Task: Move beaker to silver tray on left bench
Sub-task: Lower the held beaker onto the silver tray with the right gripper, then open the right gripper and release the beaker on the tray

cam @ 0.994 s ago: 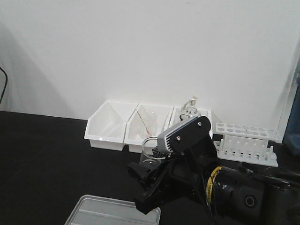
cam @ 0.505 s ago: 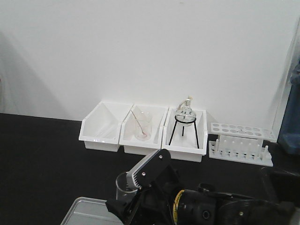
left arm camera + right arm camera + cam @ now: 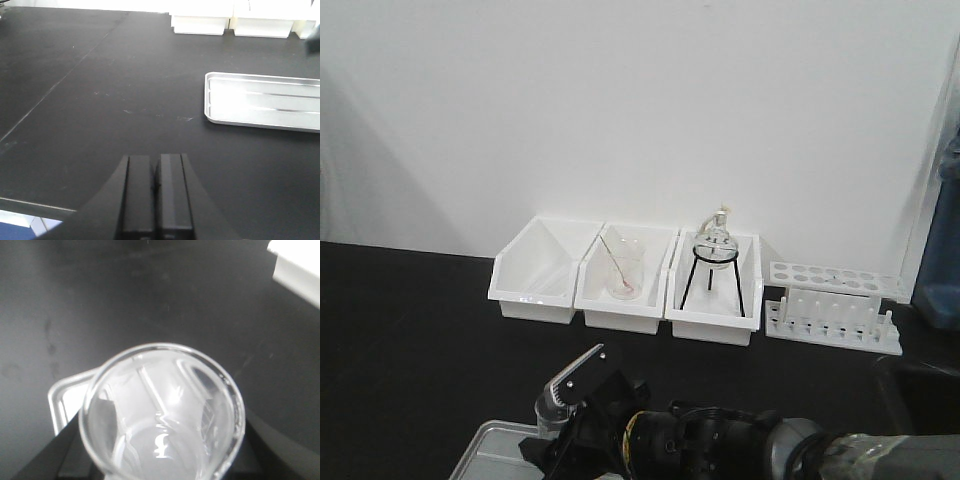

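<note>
The left bench (image 3: pixel 410 330) is a wide black worktop running back to a white wall (image 3: pixel 640 100). At its far edge, against the wall, stand three white bins (image 3: pixel 625 275) in a row: the middle one holds a glass with a rod and pink residue (image 3: pixel 623 275), the right one a round flask on a black stand (image 3: pixel 715 262). To their right sits a white tube rack (image 3: pixel 833 308). The silver tray (image 3: pixel 265 101) lies flat on the near part of the bench, well apart from the bins. The right gripper (image 3: pixel 570 425) is low at the near edge, closed around the beaker (image 3: pixel 162 412), which sits upright just over the tray; whether its base touches the tray cannot be told. The left gripper (image 3: pixel 156 192) hangs over bare bench left of the tray, its jaws pressed together on nothing.
</note>
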